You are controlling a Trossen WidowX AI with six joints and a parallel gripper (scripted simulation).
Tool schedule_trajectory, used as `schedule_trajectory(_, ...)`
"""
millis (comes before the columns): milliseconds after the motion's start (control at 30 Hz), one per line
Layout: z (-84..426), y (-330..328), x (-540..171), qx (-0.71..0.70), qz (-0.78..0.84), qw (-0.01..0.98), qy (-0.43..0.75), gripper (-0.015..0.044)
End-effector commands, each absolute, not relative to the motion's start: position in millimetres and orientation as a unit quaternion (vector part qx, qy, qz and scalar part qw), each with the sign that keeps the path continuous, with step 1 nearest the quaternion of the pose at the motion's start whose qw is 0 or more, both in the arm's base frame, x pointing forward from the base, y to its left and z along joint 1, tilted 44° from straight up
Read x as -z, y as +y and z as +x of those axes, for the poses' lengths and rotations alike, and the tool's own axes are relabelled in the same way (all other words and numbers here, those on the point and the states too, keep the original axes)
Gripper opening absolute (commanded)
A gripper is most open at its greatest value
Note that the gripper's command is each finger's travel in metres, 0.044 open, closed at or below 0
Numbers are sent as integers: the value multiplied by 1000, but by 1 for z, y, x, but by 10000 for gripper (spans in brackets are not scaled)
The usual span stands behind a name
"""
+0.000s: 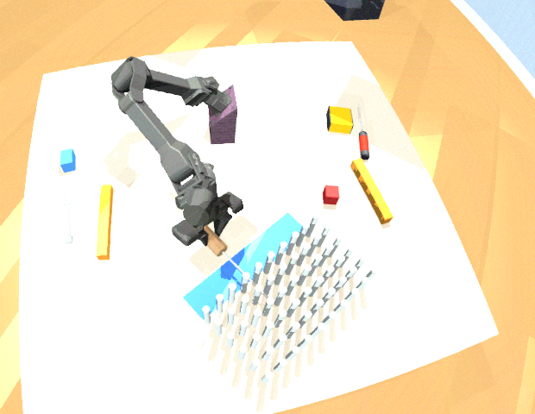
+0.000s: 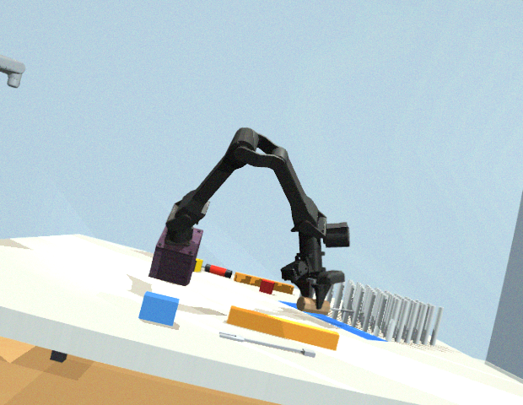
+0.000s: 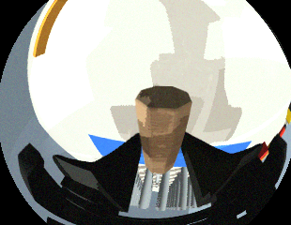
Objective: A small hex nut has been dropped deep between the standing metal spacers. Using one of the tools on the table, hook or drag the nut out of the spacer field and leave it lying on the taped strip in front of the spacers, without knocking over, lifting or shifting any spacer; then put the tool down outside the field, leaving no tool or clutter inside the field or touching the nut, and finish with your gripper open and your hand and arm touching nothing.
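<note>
My gripper [image 1: 213, 235] [image 2: 313, 300] [image 3: 160, 137] is shut on the wooden handle [image 1: 217, 245] [image 2: 304, 304] [image 3: 163, 124] of a thin-shafted tool, just above the table on the near side of the blue taped strip [image 1: 283, 229] [image 2: 340, 324] [image 3: 105, 144]. The tool's thin metal shaft [image 1: 234, 261] [image 2: 342, 310] crosses over the strip, and its far end passes in among the front row of spacers. The standing metal spacers [image 1: 280, 296] [image 2: 395, 314] [image 3: 163, 192] look upright, in rows behind the strip. The tool's tip is hidden among them. I cannot make out the hex nut in any view.
A yellow bar [image 1: 104, 222] [image 2: 281, 327], a thin grey tool [image 1: 68, 220] [image 2: 270, 344] and a blue block [image 1: 67, 160] [image 2: 159, 308] lie to one side. Opposite are a red cube [image 1: 330, 194] [image 2: 266, 286], another yellow bar [image 1: 371, 191], a red-handled screwdriver [image 1: 363, 144] and a yellow block [image 1: 340, 119].
</note>
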State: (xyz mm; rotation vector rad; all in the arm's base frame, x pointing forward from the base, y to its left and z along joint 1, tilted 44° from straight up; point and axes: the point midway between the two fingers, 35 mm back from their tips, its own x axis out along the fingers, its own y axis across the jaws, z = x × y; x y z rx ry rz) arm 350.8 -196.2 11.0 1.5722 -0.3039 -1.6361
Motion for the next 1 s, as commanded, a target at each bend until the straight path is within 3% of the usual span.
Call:
schedule_trajectory(0,356,-195,-10,650,626,413,-122,0)
schedule_trajectory(967,373,-192,-3,649,627,413,-122,0)
